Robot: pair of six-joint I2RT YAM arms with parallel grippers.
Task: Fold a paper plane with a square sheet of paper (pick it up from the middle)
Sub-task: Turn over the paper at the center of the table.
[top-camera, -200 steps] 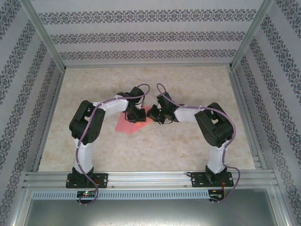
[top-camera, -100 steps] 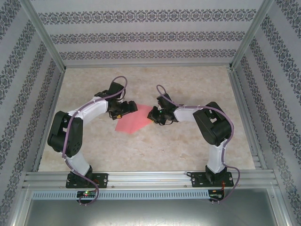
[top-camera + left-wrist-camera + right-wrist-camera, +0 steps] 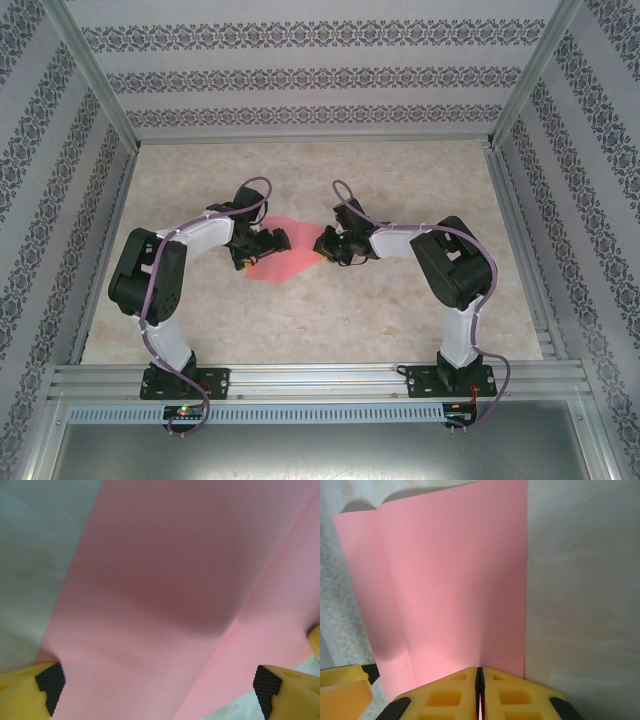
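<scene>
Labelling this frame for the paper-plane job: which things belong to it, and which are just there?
Job: thin salmon-pink paper sheet, creased; left gripper, open; right gripper, pinching its edge.
Just there: beige marbled tabletop; patterned wallpaper walls; aluminium frame rail.

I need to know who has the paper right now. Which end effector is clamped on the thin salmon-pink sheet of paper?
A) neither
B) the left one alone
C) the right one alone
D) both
C: the right end effector has its yellow fingers pressed together on the near edge of the thin salmon-pink sheet of paper, while the left end effector stands wide open over the sheet.
</scene>
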